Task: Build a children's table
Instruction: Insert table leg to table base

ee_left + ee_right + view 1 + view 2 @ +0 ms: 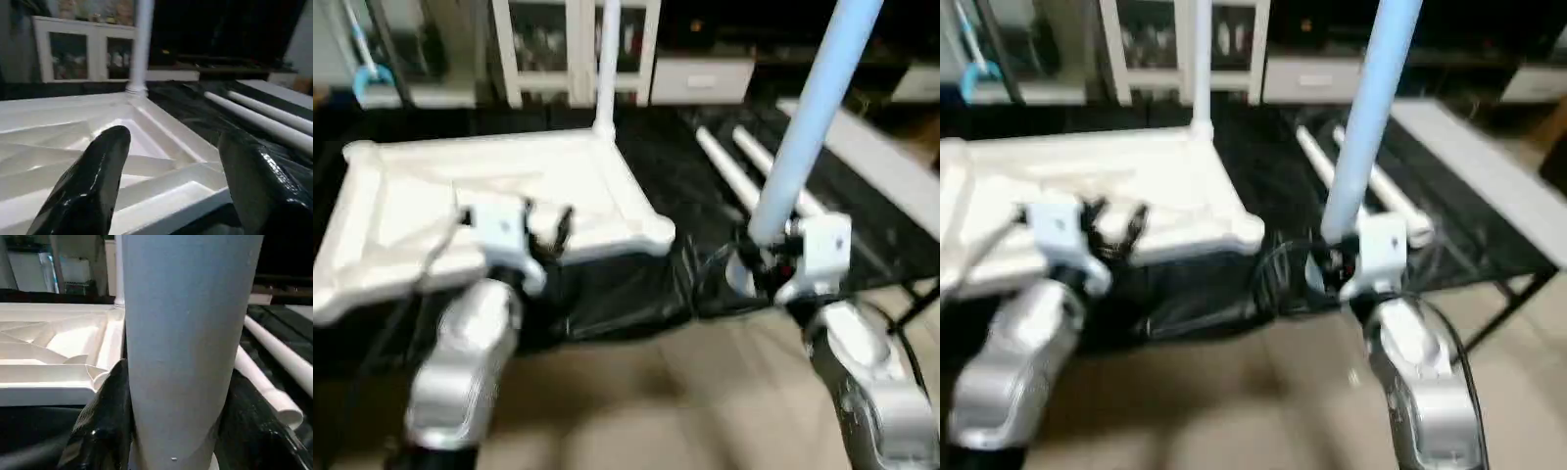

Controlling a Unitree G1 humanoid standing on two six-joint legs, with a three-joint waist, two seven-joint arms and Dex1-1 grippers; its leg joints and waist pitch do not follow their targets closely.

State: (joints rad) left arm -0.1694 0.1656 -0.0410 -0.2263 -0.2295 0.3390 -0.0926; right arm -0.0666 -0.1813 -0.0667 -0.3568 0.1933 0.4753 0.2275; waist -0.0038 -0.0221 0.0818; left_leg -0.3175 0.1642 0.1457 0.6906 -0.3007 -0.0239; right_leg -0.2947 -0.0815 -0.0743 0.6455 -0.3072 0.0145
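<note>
**Seating the second leg: line up first, then press**

The table top (pixel 499 201) lies upside down on the black-covered counter (pixel 862 220), ribbed underside up, ahead of the left jaws and off to the inner side of the right jaws. One leg (pixel 607 64) already stands upright in the far corner socket, beyond both sets of jaws. Two spare legs (pixel 744 171) lie flat on the counter, just past the right jaws.

The right gripper (pixel 766 257) pinches the held leg (pixel 808 117) near its lower end, a black finger on each side of the tube, which rises between them tilted slightly toward the robot. The left gripper (pixel 546 227) hangs over the near edge of the top with its jaws spread and nothing between them.

The step in hand looks like carrying this leg to an empty socket; the near corner socket (pixel 656 233) sits closest, between the two grippers. To do it well, the leg should probably be brought upright before it descends, its end centred over the socket. The spread left jaws could steady the top so it does not slide. With the grip so low, the long tube may sway, so slow travel seems wise.
</note>
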